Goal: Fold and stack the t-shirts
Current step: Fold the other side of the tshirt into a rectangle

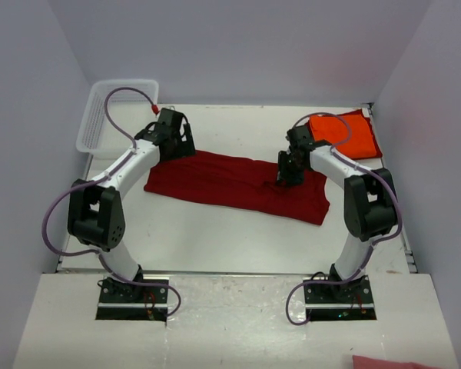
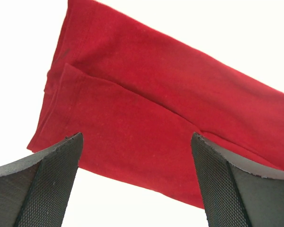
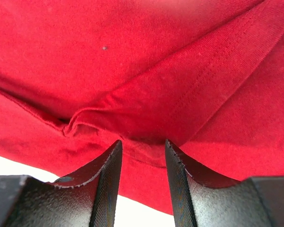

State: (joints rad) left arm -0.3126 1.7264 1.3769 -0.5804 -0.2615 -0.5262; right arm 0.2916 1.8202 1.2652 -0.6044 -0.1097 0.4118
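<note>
A dark crimson t-shirt (image 1: 238,187) lies in a long folded strip across the middle of the table. A bright orange t-shirt (image 1: 346,134) sits folded at the back right. My left gripper (image 1: 175,138) hangs over the crimson shirt's left end, wide open and empty; in the left wrist view it (image 2: 137,137) frames the shirt's (image 2: 146,109) near edge. My right gripper (image 1: 289,175) is down on the shirt's right part. Its jaws (image 3: 143,143) stand partly open, tips against a creased hem fold (image 3: 132,118), with no cloth pinched between them.
A white mesh basket (image 1: 115,114) stands at the back left corner, just behind the left arm. Grey walls close in the table on three sides. A scrap of pink cloth (image 1: 392,361) shows at the near right corner of the front ledge.
</note>
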